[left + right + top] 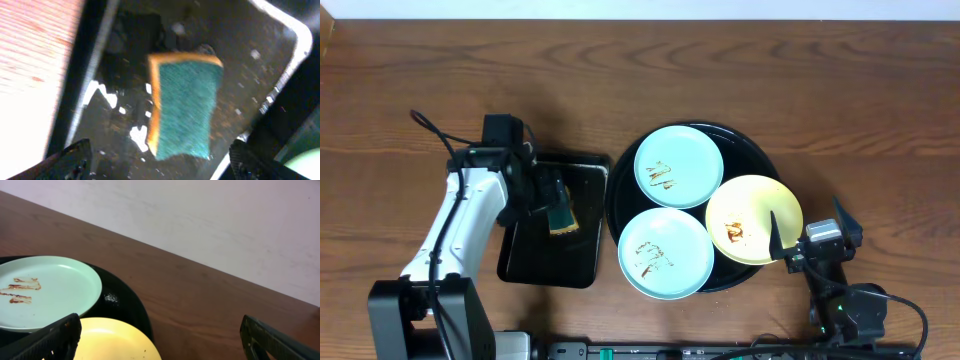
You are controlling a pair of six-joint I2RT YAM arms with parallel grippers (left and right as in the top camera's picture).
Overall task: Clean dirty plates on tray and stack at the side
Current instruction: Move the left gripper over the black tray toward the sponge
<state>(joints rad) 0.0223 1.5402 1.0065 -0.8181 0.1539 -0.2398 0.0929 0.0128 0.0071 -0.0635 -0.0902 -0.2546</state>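
Nothing looks cleaned yet. The far mint plate [679, 166], near mint plate [666, 253] and yellow plate [753, 219] all lie sauce-smeared on the round black tray [745, 145], and none is stacked on the bare desk [840, 90]. The small rectangular tray [535, 262] holds the sponge [561, 215]. The left jaws stand wide apart over the sponge, gripping nothing. The right jaws are also wide open and empty, beside the yellow plate.

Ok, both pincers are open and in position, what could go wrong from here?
The yellow plate overhangs the round tray's rim beside the right pincer; a nudge may tip it off. The sponge lies in a wet-looking rectangular tray below the left pincer; it could slip when grasped.
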